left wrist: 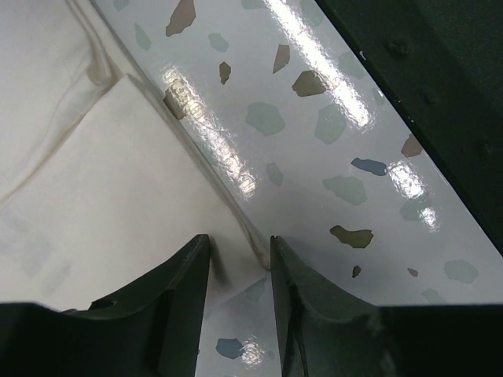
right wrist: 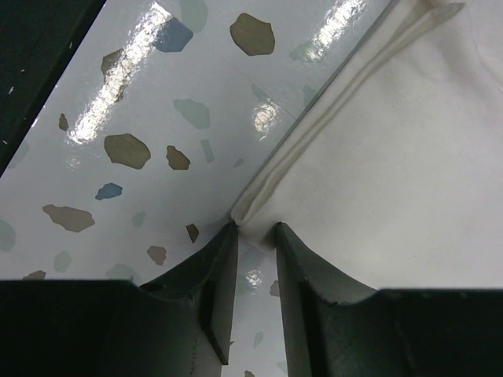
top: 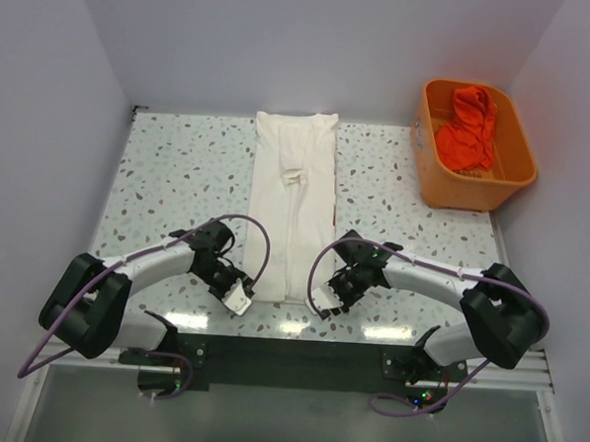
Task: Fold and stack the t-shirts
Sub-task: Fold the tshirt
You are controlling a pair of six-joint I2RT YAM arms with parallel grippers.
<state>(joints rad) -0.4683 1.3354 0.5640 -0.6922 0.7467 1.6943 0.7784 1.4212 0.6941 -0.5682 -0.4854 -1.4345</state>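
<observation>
One t-shirt (top: 293,211) lies flat in the middle of the desk (top: 179,175). It looks creamy white, and it is a long thin strip that runs from the top of the picture down toward the arms. Its sides look folded in, so I think the first part of the folding is done. It is not a small neat block yet. I see no pile of folded shirts, so I think the short folds and the stacking are still to do.

The left fingers (left wrist: 181,306) are down at the lower left corner of the strip. They stand a little apart, not pressed together, and the edge of the shirt runs right up to the gap between them. The right fingers (right wrist: 200,298) are at the lower right corner. They are a little apart too, with the folded corner sitting just at their tips. I cannot tell if either pair has hold of the cloth yet.

In the upper right of the picture sits an orange tub (top: 470,191). Inside it is a bunched-up orange-red cloth (top: 468,126) — maybe another shirt, but I cannot tell.
</observation>
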